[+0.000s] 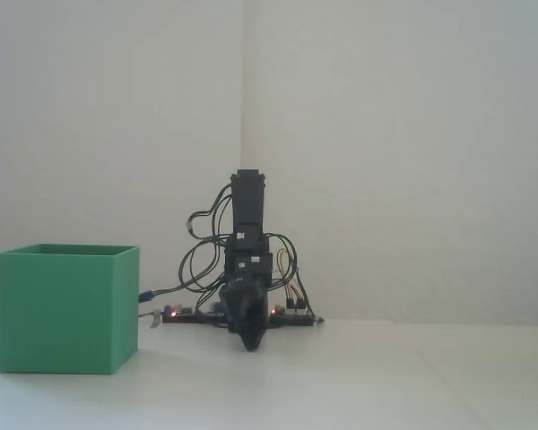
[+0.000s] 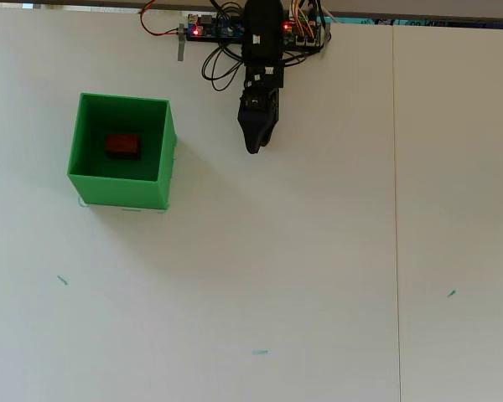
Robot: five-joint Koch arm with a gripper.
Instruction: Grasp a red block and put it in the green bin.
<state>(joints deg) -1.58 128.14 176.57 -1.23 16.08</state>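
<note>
The red block (image 2: 121, 145) lies on the floor of the green bin (image 2: 162, 159) in the overhead view. From the fixed view only the bin's outer walls (image 1: 65, 309) show, so the block is hidden there. My gripper (image 2: 252, 147) hangs folded near the arm's base, well to the right of the bin, pointing down at the table. Its jaws come together in a dark point with nothing between them. In the fixed view the gripper (image 1: 249, 345) sits just above the table.
The arm's base board (image 2: 226, 29) with wires and lit red LEDs runs along the table's far edge. A seam (image 2: 395, 209) crosses the white table at the right. Small teal marks (image 2: 260, 352) dot the table's near part.
</note>
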